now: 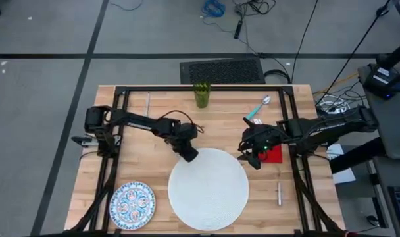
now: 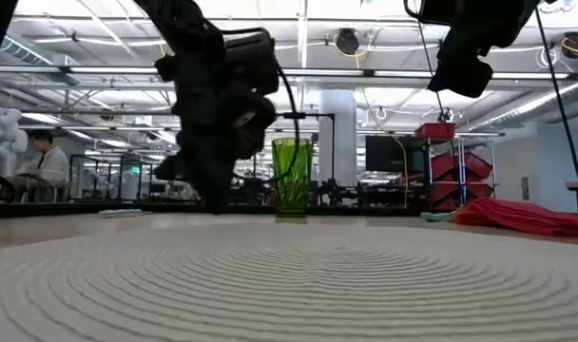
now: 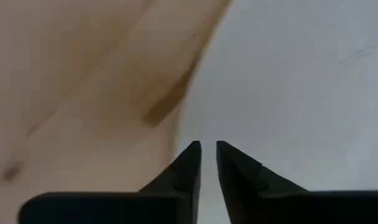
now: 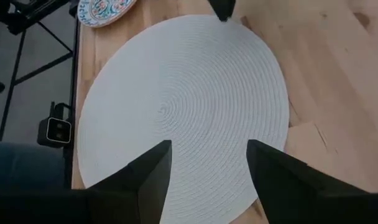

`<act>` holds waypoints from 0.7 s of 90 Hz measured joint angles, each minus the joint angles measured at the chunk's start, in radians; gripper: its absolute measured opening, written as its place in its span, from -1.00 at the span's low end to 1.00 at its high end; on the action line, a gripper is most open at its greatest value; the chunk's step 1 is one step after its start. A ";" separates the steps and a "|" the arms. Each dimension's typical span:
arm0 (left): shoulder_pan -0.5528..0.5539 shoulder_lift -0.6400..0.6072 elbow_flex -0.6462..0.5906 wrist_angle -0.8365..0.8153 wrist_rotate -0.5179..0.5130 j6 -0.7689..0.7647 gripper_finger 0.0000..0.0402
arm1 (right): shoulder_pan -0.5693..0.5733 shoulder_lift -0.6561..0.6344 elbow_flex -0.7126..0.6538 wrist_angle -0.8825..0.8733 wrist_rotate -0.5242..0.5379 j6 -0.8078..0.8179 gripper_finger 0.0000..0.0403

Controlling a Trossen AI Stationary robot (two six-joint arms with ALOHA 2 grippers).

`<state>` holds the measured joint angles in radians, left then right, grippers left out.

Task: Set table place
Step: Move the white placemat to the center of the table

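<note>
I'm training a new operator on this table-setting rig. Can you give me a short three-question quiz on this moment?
1. True or false: the patterned plate sits on the large white round mat.
2. Which gripper is at the mat's rim: A) left gripper B) right gripper?
3. Fill in: the right gripper hangs next to the red ____.

Key: 1. False, it lies apart on the table. 2. A, fingers nearly shut. 3. napkin.

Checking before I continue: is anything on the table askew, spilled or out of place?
Nothing spilled or damaged. The green tumbler stands upright. The patterned plate sits at the table's near-left corner, apart from the large white round piece.
</note>
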<state>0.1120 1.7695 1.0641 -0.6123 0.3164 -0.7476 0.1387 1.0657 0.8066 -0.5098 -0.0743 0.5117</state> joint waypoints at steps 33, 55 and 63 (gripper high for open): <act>0.014 0.023 -0.007 0.006 0.034 0.075 -0.37 | 0.047 0.000 0.000 -0.098 -0.001 0.015 -0.03; 0.013 0.050 -0.008 0.062 0.049 0.075 -0.34 | 0.047 0.000 0.000 -0.083 -0.001 0.026 -0.03; 0.012 0.057 -0.008 0.067 0.053 0.077 -0.34 | 0.047 0.000 0.000 -0.082 0.000 0.026 -0.03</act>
<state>0.1238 1.8260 1.0565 -0.5450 0.3692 -0.6710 0.1852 1.0657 0.8066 -0.5917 -0.0738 0.5377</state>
